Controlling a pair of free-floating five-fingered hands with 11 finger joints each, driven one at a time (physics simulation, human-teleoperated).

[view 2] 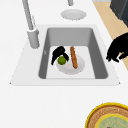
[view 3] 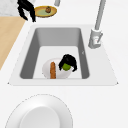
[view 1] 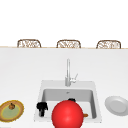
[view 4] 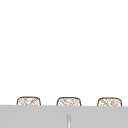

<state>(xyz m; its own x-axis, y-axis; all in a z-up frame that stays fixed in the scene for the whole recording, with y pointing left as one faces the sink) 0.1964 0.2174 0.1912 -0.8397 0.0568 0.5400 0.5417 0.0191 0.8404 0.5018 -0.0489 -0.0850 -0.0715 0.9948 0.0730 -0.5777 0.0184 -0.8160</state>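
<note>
In the sink [view 2: 100, 53] lies a white plate [view 2: 75, 70] bearing a long orange-brown stick, perhaps a baguette [view 2: 73, 57], and a green lime [view 2: 62, 60]. My right hand [view 2: 57, 53] reaches down into the basin, its fingers curled round the lime [view 3: 66, 66]; in the right side view the right hand [view 3: 68, 59] covers the fruit from above. My left hand [view 1: 42, 108] hangs in the air by the sink's front left corner with relaxed fingers pointing down and nothing in it, and the left hand [view 2: 118, 48] is well apart from the plate. A big red ball [view 1: 67, 115] covers the sink's front.
The grey faucet [view 1: 68, 72] stands behind the basin. On the counter to the left is a yellow-rimmed plate [view 1: 17, 113] with a small brown item [view 1: 11, 106]. A plain white plate [view 1: 116, 105] lies to the right. Wicker chair backs [view 1: 68, 44] line the far edge.
</note>
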